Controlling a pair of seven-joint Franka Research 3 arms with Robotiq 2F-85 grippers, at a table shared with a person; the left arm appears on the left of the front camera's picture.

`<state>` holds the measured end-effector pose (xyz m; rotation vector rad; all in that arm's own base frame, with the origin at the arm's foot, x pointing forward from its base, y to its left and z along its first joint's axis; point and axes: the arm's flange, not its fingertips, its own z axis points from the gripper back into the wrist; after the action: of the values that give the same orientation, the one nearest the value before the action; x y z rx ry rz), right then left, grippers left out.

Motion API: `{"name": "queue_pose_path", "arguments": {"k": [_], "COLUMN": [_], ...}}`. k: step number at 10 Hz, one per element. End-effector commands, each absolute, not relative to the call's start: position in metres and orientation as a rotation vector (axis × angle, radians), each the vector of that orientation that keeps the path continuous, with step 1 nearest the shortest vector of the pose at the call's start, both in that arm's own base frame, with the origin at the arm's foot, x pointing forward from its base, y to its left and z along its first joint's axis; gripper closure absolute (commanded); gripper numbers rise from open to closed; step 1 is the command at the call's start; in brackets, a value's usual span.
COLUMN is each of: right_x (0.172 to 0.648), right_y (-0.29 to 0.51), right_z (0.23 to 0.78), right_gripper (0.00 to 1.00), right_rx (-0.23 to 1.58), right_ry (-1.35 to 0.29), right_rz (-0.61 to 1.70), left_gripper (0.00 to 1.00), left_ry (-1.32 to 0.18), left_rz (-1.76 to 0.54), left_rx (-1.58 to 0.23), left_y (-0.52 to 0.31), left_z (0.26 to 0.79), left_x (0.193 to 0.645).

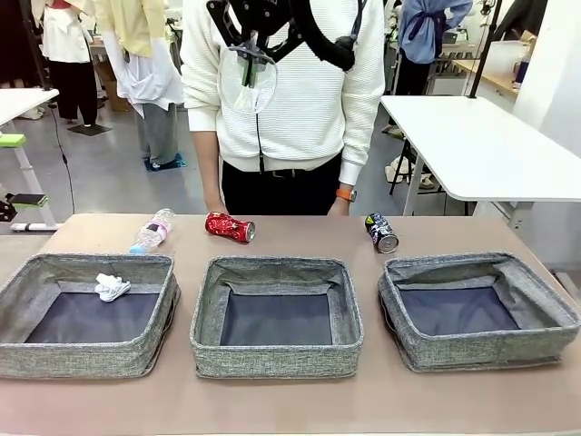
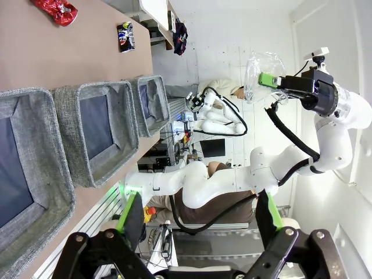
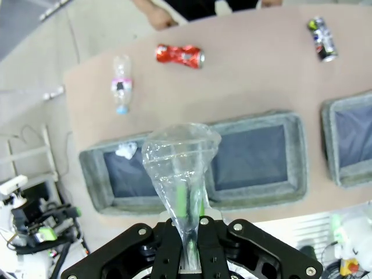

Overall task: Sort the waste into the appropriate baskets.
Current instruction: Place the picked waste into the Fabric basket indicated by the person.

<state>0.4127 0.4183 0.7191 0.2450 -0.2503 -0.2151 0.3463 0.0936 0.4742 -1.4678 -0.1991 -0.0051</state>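
My right pincer (image 3: 190,204) was clamped on the clear crumpled plastic bag (image 3: 180,154), its long axis aimed down, high above the gap between left basket (image 3: 93,174) and middle basket (image 3: 256,195).

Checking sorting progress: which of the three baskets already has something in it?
The left basket: a white tissue wad lies inside it. The middle basket and the right basket show bare dark floors.
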Motion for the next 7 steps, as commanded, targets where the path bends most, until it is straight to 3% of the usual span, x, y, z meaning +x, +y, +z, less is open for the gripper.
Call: {"name": "queue_pose_path", "arguments": {"k": [1,7], "right_x": [0.4115,0.4115], "right_y": [0.4179,0.4179], "right_z": [0.7229,0.7229], "right_gripper": [0.99,0.99], "right_rx": [0.252,0.252], "right_ry": [-0.253,-0.253], "right_rz": [-0.214,-0.214], "left_gripper": [0.0,0.0], "left_ry": [-0.212,-0.212], "left_rz": [0.003,0.003], "left_rx": [-1.484,-1.484], "left_y": [0.0909,0.0909], "left_z": [0.4768,0.4768], "left_x": [0.3454,0.3454]}}
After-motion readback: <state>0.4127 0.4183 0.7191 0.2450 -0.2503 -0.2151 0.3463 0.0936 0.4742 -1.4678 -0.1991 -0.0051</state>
